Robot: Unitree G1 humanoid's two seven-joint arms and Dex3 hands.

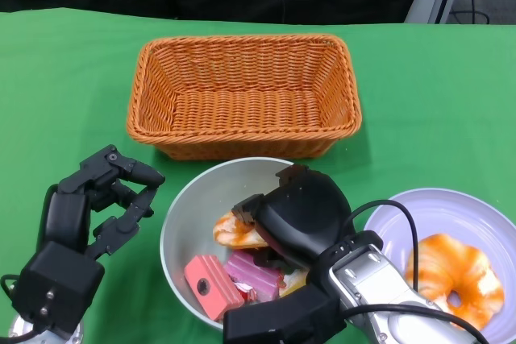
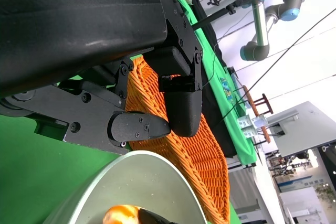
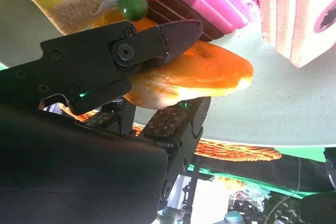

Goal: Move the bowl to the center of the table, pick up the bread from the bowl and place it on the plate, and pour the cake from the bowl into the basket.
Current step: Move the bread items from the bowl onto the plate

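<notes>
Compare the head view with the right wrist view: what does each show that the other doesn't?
Head view only: the whole left hand shut beside the bowl, and the plate holding one bread. Right wrist view only: the right hand's fingers closing above and below the bread in the bowl. Both show the pink cake, the basket and the right hand.

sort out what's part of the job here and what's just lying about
Part of the job:
bowl
bread in the bowl, right robot hand closing on it
cake pieces
plate, already bearing one bread
basket
left robot hand, shut beside the bowl

Just lying about:
green tablecloth
</notes>
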